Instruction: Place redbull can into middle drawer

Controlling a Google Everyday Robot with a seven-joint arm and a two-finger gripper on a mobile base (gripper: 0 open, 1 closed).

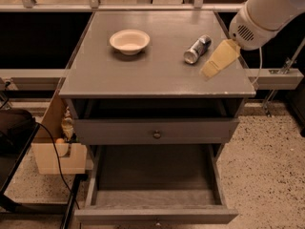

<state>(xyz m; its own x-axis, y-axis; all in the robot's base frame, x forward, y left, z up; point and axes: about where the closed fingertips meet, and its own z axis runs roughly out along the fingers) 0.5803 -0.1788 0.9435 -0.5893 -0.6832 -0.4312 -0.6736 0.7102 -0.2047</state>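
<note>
Redbull can (197,49) lies on its side on the worktop (143,78). Its long axis runs diagonally: one round end faces front-left, the other points back-right. The gripper (218,61) hangs just beside it on the right, not touching it and carrying nothing; how far it is open cannot be told. Approach across the long axis and close on the curved sides. The middle drawer (152,213) stands open below.
</note>
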